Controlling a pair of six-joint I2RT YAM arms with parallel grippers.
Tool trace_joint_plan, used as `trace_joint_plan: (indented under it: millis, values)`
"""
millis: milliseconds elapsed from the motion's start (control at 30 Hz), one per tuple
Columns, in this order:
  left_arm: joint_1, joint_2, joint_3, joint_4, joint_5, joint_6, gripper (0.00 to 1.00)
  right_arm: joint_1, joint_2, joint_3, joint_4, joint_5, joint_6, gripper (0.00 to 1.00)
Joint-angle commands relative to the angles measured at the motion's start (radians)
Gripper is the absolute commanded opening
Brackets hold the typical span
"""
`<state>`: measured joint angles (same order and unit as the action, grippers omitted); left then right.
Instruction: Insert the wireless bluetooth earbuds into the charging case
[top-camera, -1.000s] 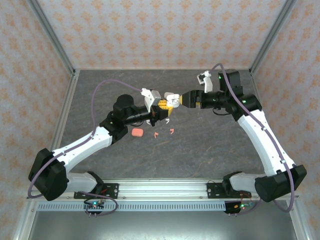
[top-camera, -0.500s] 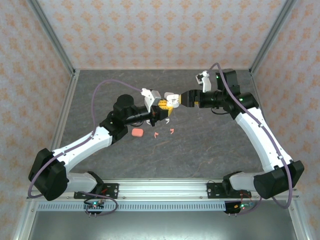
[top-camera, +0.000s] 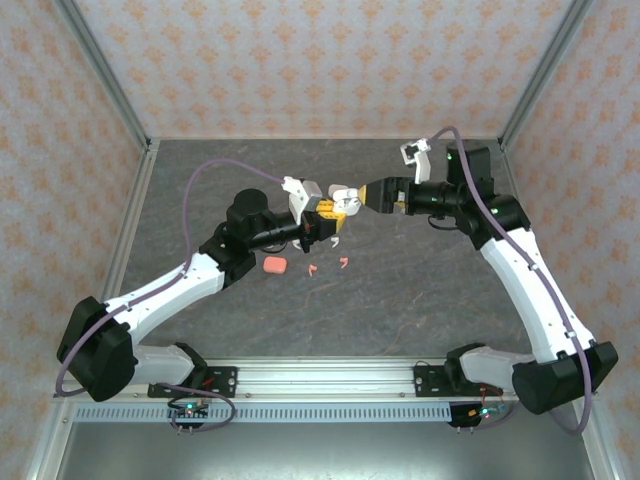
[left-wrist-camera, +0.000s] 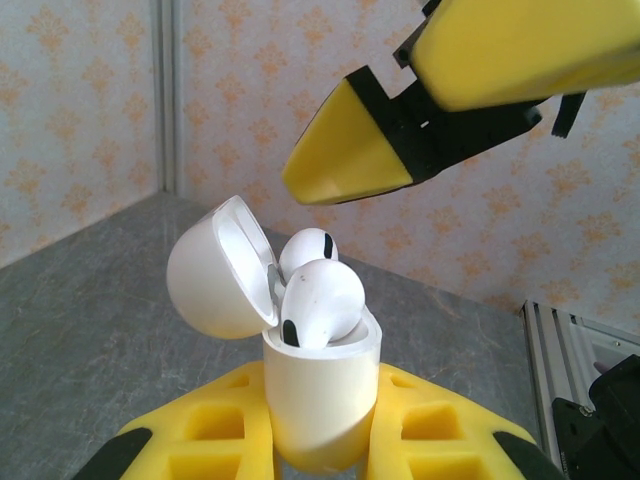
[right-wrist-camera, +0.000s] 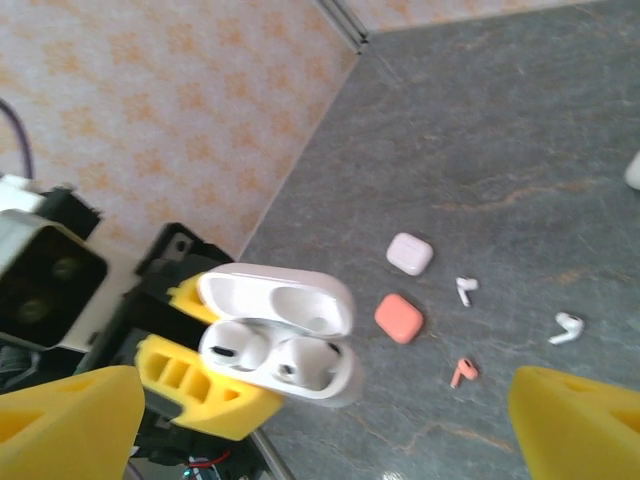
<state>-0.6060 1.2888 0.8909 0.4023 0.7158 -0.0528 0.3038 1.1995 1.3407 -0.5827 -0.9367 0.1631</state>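
Small white glossy plastic charging case (left-wrist-camera: 320, 400), lid hinged open, is clamped low on its body by the left pincer (top-camera: 328, 212). It is held upright above the middle of the grey stone-look surface (top-camera: 420, 290), somewhat toward the far edge. Two white stemmed plastic earbuds (left-wrist-camera: 320, 295) are seen seated in its wells, heads up. The right pincer (top-camera: 368, 194) is spread wide and empty, poised just beside and above the open case; contact cannot be confirmed.

Noted lying around the middle of the surface: a salmon-red pebble-shaped case (right-wrist-camera: 399, 318), a pale rounded case (right-wrist-camera: 410, 253), two loose white earbuds (right-wrist-camera: 465, 290) and two salmon-red earbuds (right-wrist-camera: 461, 372).

Handling, as judged: the loose buds are expected to be very light, rigid and smooth, and apt to skate or flip when pinched. A hold across the bulbous head is advised, with the stem left free to drop into a well. The lid hinge is judged delicate, so pressure on it is best avoided.
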Motion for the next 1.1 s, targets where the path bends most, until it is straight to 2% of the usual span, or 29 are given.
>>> trace_joint_plan:
  millis: [0, 233, 467, 567, 800, 1067]
  values:
    - [0.003, -0.027, 0.027, 0.045, 0.025, 0.001, 0.0, -0.003, 0.017, -0.035, 0.125, -0.09, 0.063, 0.95]
    - [0.005, -0.021, 0.03, 0.05, 0.055, -0.007, 0.0, -0.001, 0.053, -0.074, 0.342, -0.193, 0.188, 0.93]
    - [0.005, -0.009, 0.039, 0.055, 0.082, -0.016, 0.0, 0.031, 0.09, -0.061, 0.401, -0.303, 0.222, 0.87]
    - [0.005, -0.009, 0.04, 0.054, 0.082, -0.015, 0.0, 0.042, 0.096, -0.045, 0.357, -0.337, 0.194, 0.85]
    - [0.005, -0.006, 0.041, 0.051, 0.08, -0.015, 0.0, 0.053, 0.093, 0.018, 0.168, -0.37, 0.063, 0.73]
    - [0.005, -0.012, 0.036, 0.036, 0.079, -0.013, 0.0, 0.044, 0.043, 0.043, 0.105, -0.317, -0.021, 0.73]
